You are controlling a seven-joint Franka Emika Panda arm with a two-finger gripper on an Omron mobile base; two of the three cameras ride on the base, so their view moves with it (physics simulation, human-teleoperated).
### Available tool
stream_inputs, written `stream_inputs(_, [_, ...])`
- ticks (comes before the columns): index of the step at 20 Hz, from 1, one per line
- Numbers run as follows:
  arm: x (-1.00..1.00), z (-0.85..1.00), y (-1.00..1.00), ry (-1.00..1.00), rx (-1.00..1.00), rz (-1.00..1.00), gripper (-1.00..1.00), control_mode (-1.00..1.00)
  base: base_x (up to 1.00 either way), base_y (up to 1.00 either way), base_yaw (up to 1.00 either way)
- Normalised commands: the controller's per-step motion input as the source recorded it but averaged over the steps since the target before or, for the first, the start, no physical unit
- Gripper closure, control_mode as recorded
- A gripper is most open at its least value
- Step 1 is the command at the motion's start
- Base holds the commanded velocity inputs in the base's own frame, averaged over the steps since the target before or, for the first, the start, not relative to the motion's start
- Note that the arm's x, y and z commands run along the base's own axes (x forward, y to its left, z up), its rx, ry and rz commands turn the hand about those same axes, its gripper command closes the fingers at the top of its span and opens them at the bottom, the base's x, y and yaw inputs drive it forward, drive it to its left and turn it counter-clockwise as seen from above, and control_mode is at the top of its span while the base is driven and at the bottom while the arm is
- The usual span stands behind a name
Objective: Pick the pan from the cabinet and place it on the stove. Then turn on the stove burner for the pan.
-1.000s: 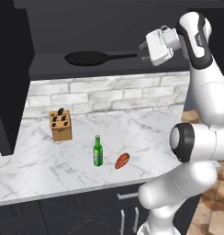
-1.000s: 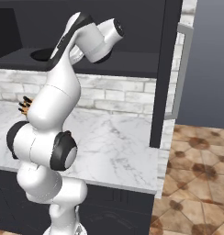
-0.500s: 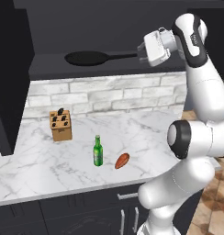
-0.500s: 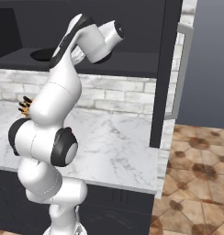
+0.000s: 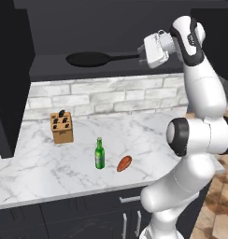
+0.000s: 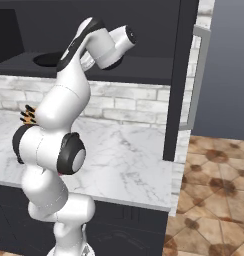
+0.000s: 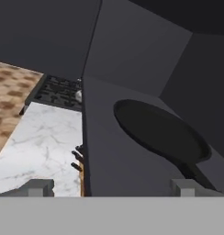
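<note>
Your pan (image 5: 88, 59) lies flat on the bottom shelf of the open cabinet (image 5: 50, 70), its long thin handle pointing out toward the arm. The claw (image 5: 145, 52) sits right at the handle's end with its fingers spread wide, nothing pinched yet. In the hand view the pan's round body (image 7: 159, 131) lies ahead and the handle runs down beside the right fingertip (image 7: 185, 187), so shift sideways until the handle sits between both tips before you close. Grip well along the handle, not at its very tip, or the pan will likely droop.

Mind the shelf's front edge under the handle and the dark cabinet wall to the right. Below, the table (image 5: 36, 172) carries a knife block (image 5: 61, 127), a green bottle (image 5: 100, 154) and a small reddish item (image 5: 124, 163). The stove (image 7: 58, 92) lies past the table's far end, so draw the pan straight out first.
</note>
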Motion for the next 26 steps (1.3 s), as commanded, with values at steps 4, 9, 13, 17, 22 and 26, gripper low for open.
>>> stream_inputs(4, [0.28,0.00,0.00,0.00,0.00,0.00,-1.00,-1.00,0.00,0.00,0.00])
stream_inputs(9, [0.29,-0.03,0.00,0.00,0.00,0.00,-1.00,-1.00,0.00,0.00,0.00])
stream_inputs(13, [0.26,-0.01,0.00,0.00,0.00,0.00,-1.00,-1.00,0.00,0.00,0.00])
stream_inputs(17, [0.26,-0.02,0.00,0.00,0.00,0.00,-1.00,-1.00,0.00,0.00,0.00])
stream_inputs(22, [0.24,-0.02,0.00,0.00,0.00,0.00,-1.00,-1.00,0.00,0.00,0.00])
stream_inputs(26, [0.21,-0.03,0.00,0.00,0.00,0.00,-1.00,-1.00,0.00,0.00,0.00])
